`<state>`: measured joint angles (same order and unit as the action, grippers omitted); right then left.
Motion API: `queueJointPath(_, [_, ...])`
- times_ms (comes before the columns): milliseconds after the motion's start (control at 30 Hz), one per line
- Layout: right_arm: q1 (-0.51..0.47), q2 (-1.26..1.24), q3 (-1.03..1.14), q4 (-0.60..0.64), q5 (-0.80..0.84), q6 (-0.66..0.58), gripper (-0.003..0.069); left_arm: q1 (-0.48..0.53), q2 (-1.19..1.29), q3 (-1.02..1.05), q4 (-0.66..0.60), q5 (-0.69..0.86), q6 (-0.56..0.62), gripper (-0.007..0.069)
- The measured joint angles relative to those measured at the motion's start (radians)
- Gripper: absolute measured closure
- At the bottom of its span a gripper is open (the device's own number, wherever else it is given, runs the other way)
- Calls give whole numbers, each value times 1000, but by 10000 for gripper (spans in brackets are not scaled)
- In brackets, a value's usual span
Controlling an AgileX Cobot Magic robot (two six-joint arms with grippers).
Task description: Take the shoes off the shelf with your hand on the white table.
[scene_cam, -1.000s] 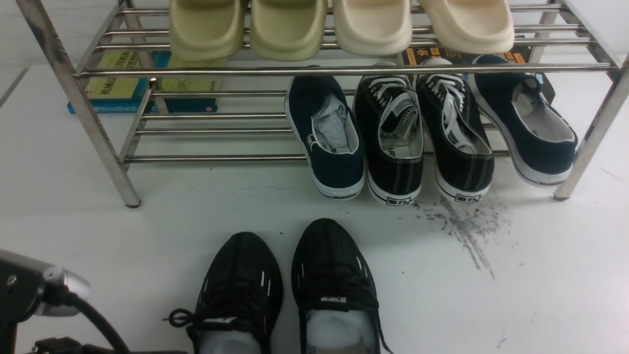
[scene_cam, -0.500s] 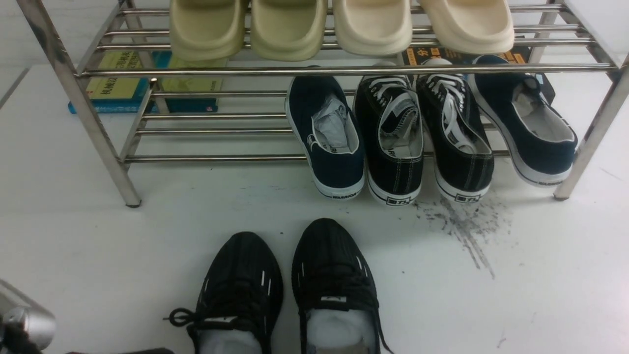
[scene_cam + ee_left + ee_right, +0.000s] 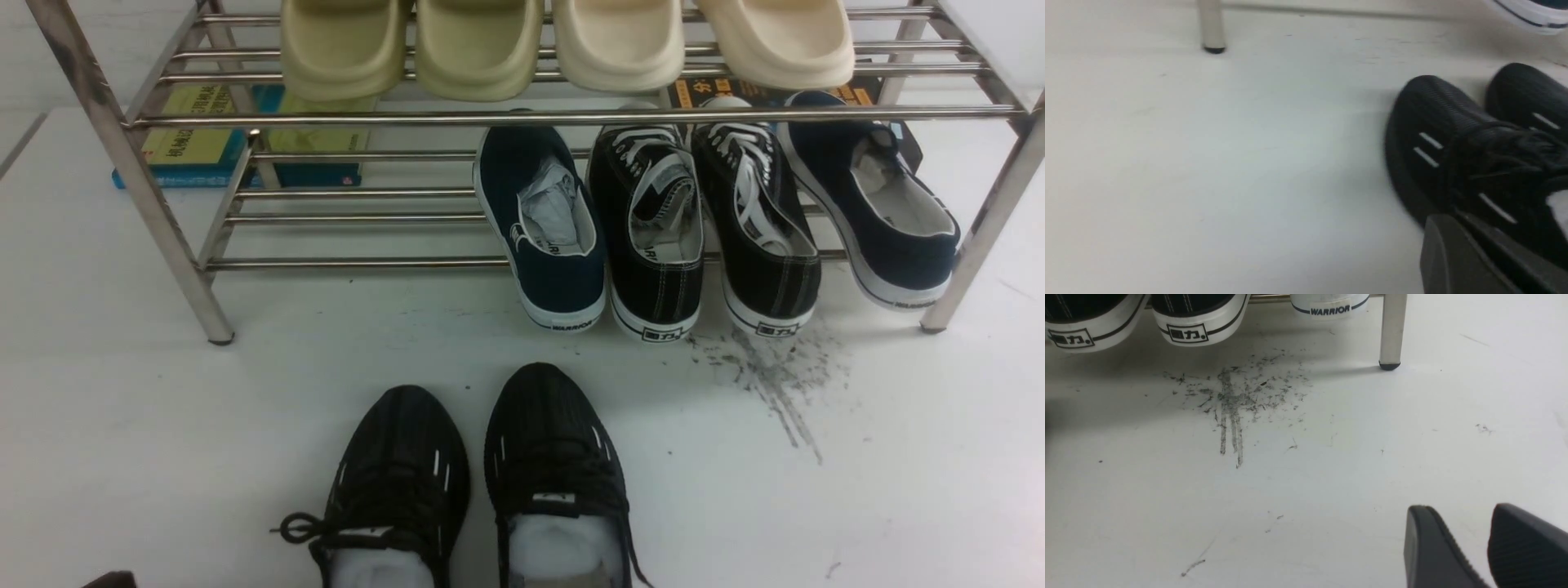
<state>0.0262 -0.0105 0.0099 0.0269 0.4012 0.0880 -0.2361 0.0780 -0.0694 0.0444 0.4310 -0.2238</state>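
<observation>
The shoes (image 3: 478,482) stood side by side on the white counter (image 3: 816,506), in front of the shelf (image 3: 571,117), toes toward it and long axes running front to back, touching no gripper. The right gripper (image 3: 1488,547) hovered over the counter near the scuff marks (image 3: 1233,400), its fingers (image 3: 1429,543) slightly apart and holding nothing. Both fingers of the left gripper (image 3: 1470,261) showed, beside the left shoe, close together, nearly or fully shut.

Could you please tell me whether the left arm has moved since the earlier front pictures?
Yes. It has dropped out of the lower-left corner, away from the shelf; the black shoes stayed put.
</observation>
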Motion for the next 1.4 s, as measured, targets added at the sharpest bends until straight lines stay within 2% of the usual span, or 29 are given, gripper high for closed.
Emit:
queueJointPath(67, [0, 0, 0, 0, 0, 0, 420, 54, -31, 21, 72, 1, -88, 597])
queueJointPath(133, [0, 0, 0, 0, 0, 0, 420, 79, -43, 28, 93, 0, -113, 595])
queueJointPath(167, [0, 0, 0, 0, 0, 0, 420, 125, -66, 44, 117, 0, -144, 592])
queueJointPath(300, [0, 0, 0, 0, 0, 0, 420, 176, -88, 78, 131, -5, -161, 589])
queueJointPath(700, [0, 0, 0, 0, 0, 0, 420, 168, -90, 82, 134, -26, -174, 587])
queueJointPath(1067, [0, 0, 0, 0, 0, 0, 420, 168, -90, 83, 167, -21, -266, 580])
queueJointPath(1167, [0, 0, 0, 0, 0, 0, 420, 168, -90, 83, 162, -18, -258, 576])
queueJointPath(1400, [0, 0, 0, 0, 0, 0, 420, 175, -90, 79, 45, -7, -95, 571])
